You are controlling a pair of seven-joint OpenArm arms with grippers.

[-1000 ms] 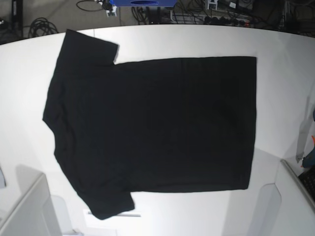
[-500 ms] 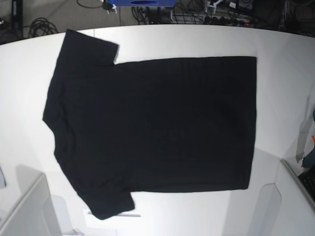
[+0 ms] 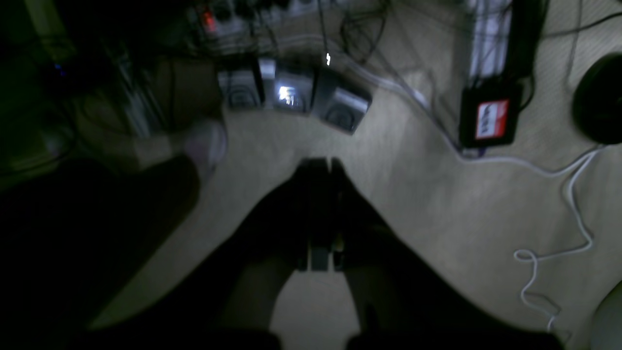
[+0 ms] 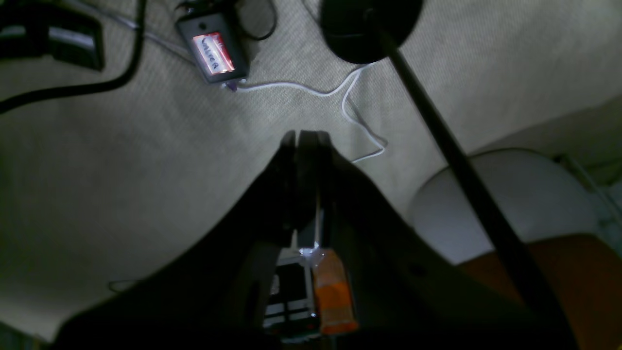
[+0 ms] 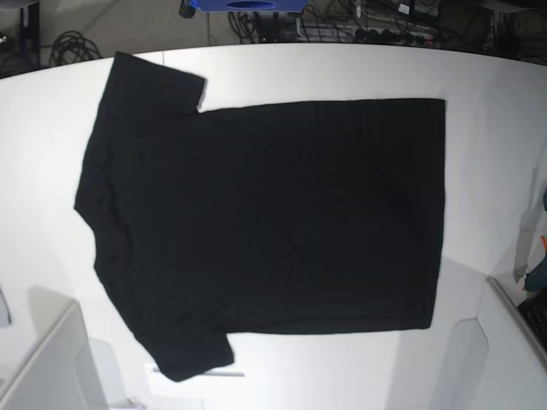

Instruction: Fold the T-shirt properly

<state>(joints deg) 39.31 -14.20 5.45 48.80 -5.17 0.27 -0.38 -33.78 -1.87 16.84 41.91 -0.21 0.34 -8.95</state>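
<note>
The black T-shirt (image 5: 265, 222) lies spread flat on the white table (image 5: 479, 85) in the base view, plain side up, collar and sleeves to the left, hem to the right. No print shows. Neither gripper appears in the base view. In the left wrist view my left gripper (image 3: 319, 167) is shut and empty, hanging over the carpeted floor. In the right wrist view my right gripper (image 4: 306, 138) is shut and empty, also over the floor. The shirt is not in either wrist view.
White arm housings stand at the front left (image 5: 43, 367) and front right (image 5: 504, 350) table corners. Cables and power units lie on the floor beyond the table's far edge (image 5: 256, 13). A black stand pole (image 4: 452, 146) crosses the right wrist view.
</note>
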